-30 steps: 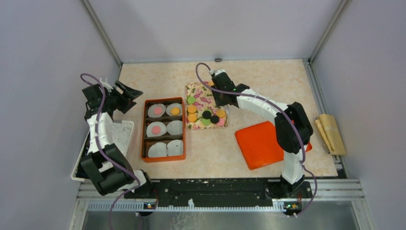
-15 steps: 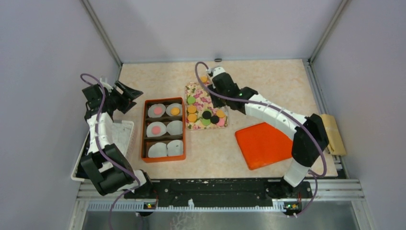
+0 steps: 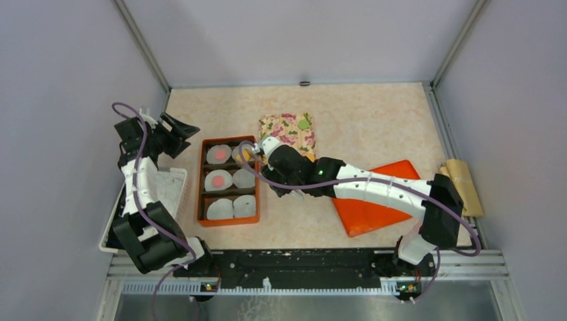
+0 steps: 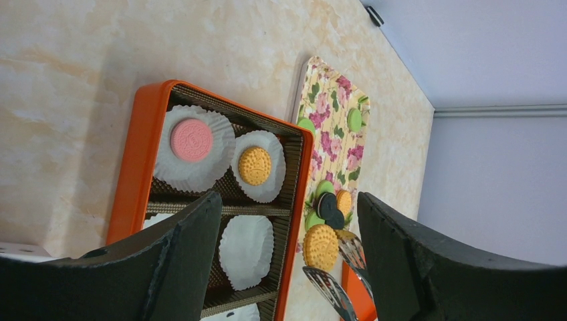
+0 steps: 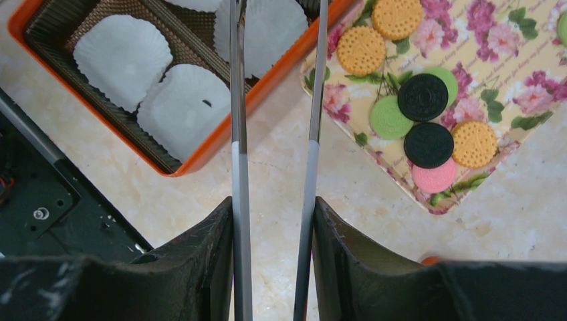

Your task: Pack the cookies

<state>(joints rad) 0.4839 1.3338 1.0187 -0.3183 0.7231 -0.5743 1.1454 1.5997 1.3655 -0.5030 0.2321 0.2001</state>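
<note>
An orange cookie [image 4: 321, 246] sits at the tips of the tongs [image 5: 235, 134], seemingly pinched between them. The right wrist view cuts the tips off, so the pinch is not certain. The cookie hangs about the right wall of the orange box [image 4: 130, 167], level with the paper liner in the back row that holds another orange cookie. Most of the other cookies [image 5: 422, 97] lie on the floral tray [image 5: 515, 40], just beside that wall, toward the middle of the table [image 4: 80, 53].

The right tool [image 5: 273, 207] is clenched on the tongs' two arms. Their long axis runs from it leftward and away, so the cookie lies straight ahead and the liner just left of it. The left tool [image 4: 287, 200], gaping and holding nothing, waits off the box's far left corner, so the right arm is the nearer.

A second ago the right arm reached over the tray's far end. It has since swung in to the box, while the left arm has not moved.
</note>
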